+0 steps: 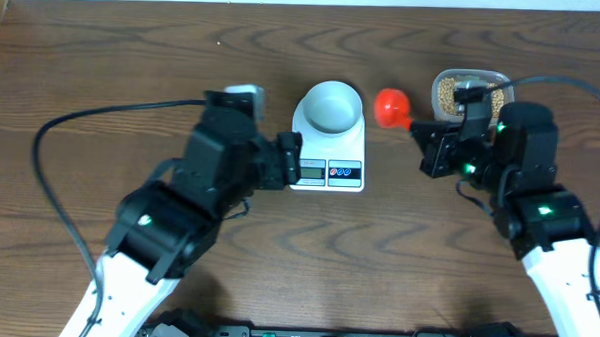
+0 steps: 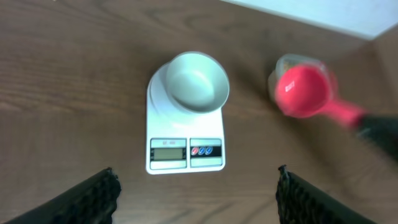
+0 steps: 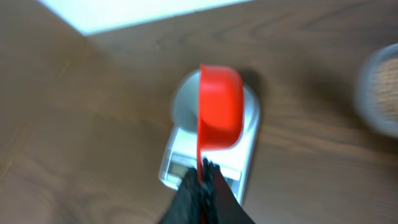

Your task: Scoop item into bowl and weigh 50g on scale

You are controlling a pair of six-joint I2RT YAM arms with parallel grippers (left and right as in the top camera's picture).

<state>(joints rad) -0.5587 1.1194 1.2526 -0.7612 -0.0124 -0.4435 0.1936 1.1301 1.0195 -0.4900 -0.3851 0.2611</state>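
Gripping scoop handle in right jaws, between tub and bowl on scale; left jaws wide apart, empty. Beans seen only in tub. Could scatter them on counter if tipped short of rim

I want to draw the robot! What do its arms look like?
The left arm and right arm have white lower shells, chunky black blocks above, and small green lights. Black cables loop from each. The left tool has black ridged fingers.

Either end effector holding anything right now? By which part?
Right end effector grips the red scoop by its handle; left end effector is open and empty.
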